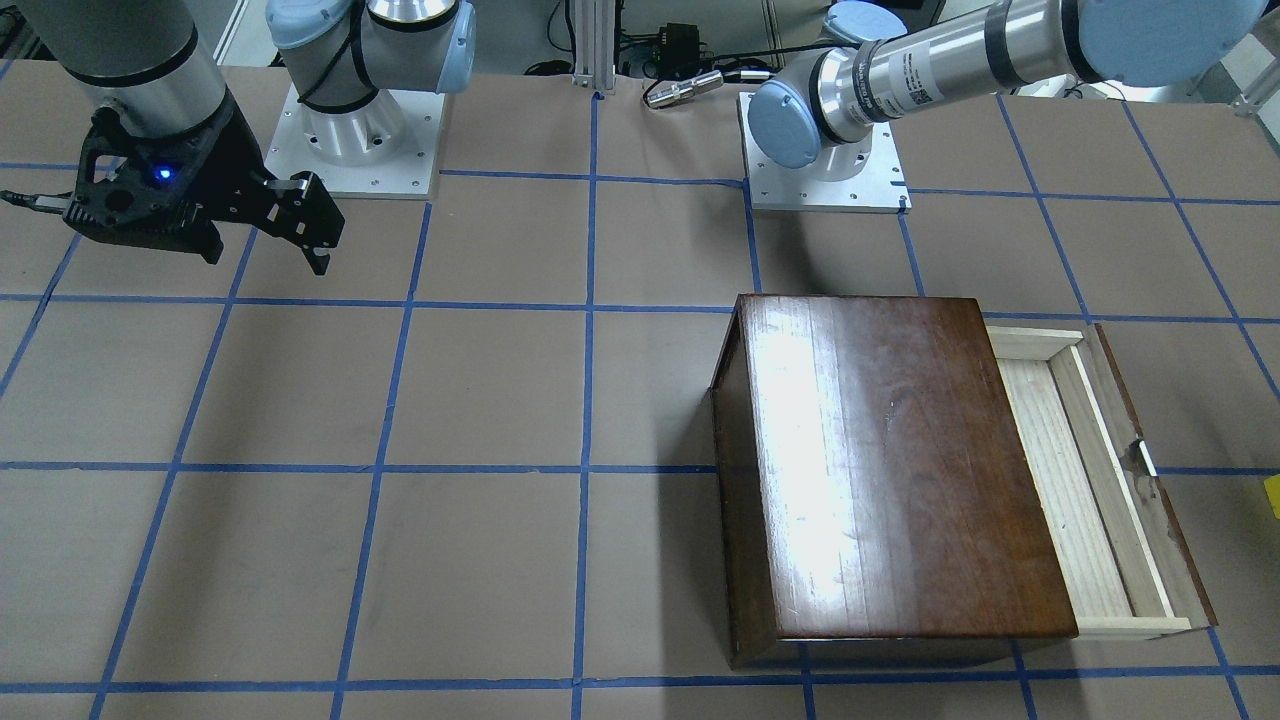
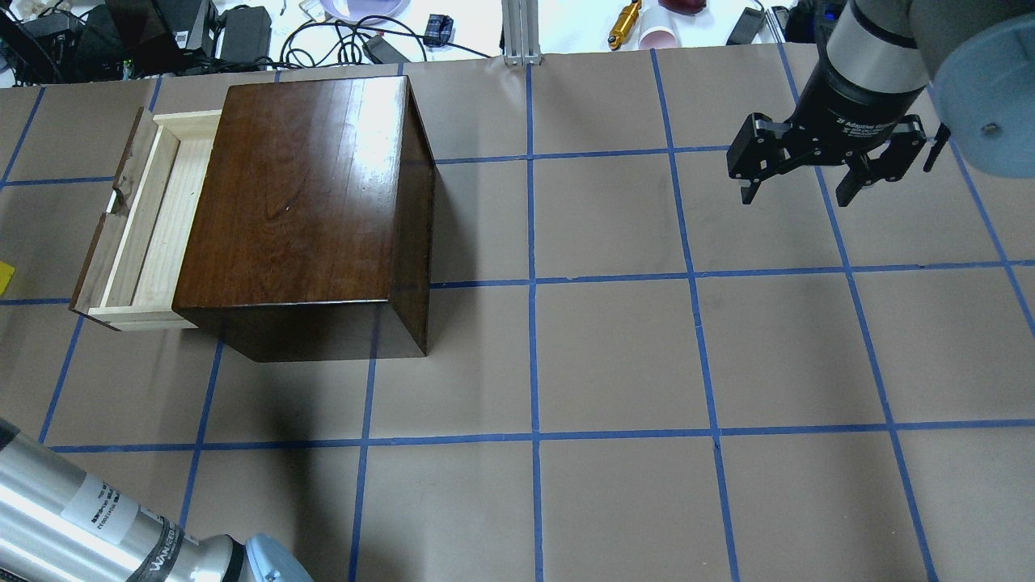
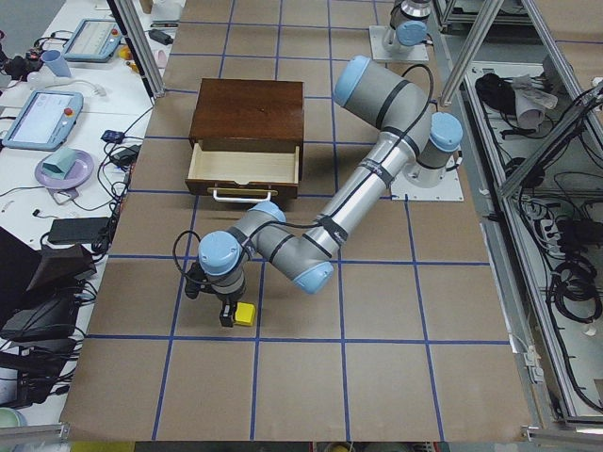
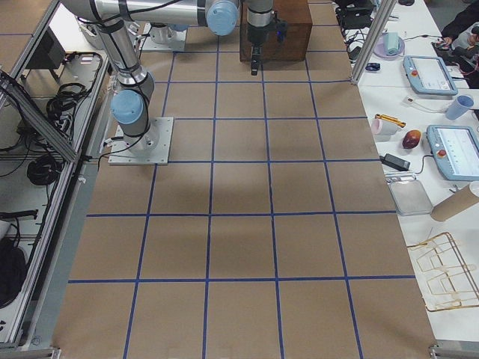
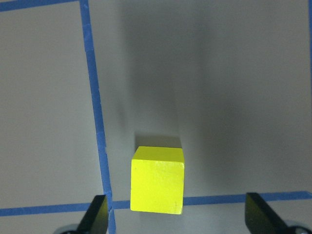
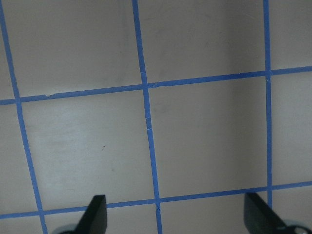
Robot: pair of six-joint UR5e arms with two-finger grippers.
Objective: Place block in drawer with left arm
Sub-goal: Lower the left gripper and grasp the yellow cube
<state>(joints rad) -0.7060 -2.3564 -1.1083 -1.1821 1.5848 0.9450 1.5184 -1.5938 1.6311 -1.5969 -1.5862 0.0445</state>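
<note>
The yellow block [image 5: 157,180] lies on the brown table paper below my left gripper's [image 5: 178,219] open fingers [image 5: 97,214], untouched. It also shows in the exterior left view [image 3: 245,314], beside the left gripper [image 3: 219,306], and at the frame edges of the front [image 1: 1272,495] and overhead [image 2: 4,276] views. The drawer [image 2: 154,218] of the dark-brown box [image 2: 299,194] stands pulled open and holds nothing; it faces the block [image 3: 244,305]. My right gripper [image 2: 796,194] is open and empty, hovering far from the box [image 1: 265,250].
Blue tape lines grid the table. Both arm bases [image 1: 350,140] stand on metal plates at the robot's edge. Cables, cups and boxes [image 2: 242,24] lie beyond the far edge. Side tables with tablets and a plate [image 3: 57,113] flank the table.
</note>
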